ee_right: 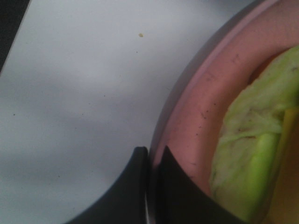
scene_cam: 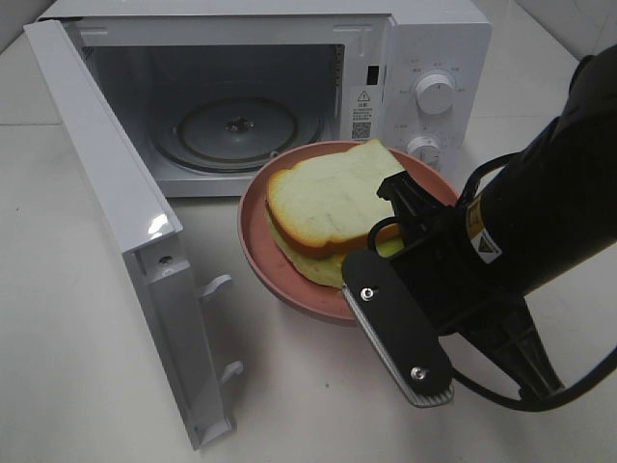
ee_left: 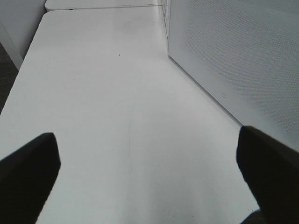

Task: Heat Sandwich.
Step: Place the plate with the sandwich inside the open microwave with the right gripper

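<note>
The sandwich (scene_cam: 328,207), pale bread over green lettuce, lies on a round pink plate (scene_cam: 255,253) just in front of the open white microwave (scene_cam: 434,58). My right gripper (scene_cam: 389,234) is shut on the plate's right rim. In the right wrist view its dark fingers (ee_right: 150,161) pinch the pink plate edge (ee_right: 196,116), with the sandwich's lettuce (ee_right: 247,140) close beside them. I cannot tell whether the plate rests on the table. My left gripper (ee_left: 149,175) is open over bare table, holding nothing, and it is outside the exterior high view.
The microwave door (scene_cam: 125,222) swings out to the left toward the front, with two latch hooks on its edge. A glass turntable (scene_cam: 236,125) sits in the cavity. A white dotted panel (ee_left: 233,56) of the microwave stands beside my left gripper.
</note>
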Motion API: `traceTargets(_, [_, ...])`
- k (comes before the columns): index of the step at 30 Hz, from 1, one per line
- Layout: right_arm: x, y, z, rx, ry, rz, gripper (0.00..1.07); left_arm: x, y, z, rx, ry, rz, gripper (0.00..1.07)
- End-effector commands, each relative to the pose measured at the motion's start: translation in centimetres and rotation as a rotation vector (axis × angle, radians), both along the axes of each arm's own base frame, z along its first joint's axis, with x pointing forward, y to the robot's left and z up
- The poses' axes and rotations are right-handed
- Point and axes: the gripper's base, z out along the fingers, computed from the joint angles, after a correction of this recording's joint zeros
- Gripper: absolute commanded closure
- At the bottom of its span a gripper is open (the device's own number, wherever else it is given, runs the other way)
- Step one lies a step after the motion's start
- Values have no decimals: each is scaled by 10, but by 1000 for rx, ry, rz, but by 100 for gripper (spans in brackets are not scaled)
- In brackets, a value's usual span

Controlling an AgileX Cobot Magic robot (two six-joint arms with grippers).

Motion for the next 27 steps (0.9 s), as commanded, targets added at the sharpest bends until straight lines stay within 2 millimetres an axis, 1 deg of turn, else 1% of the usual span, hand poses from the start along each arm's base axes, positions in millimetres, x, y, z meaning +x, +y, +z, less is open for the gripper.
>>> traceTargets(1, [5, -3, 3, 24, -16, 60, 107, -4, 0, 0, -5, -37, 1, 9])
traceTargets(8, [12, -9, 3, 57, 5, 139, 107, -4, 0, 0, -5, -37, 1, 9])
traceTargets(14, [15, -11, 3, 78, 10, 115, 107, -4, 0, 0, -5, -37, 1, 9])
traceTargets(23, [17, -8, 2, 90, -2, 122, 107, -4, 0, 0, -5, -37, 1, 9])
traceTargets(27, [24, -2, 1, 84, 10, 120, 107, -4, 0, 0, -5, -37, 1, 9])
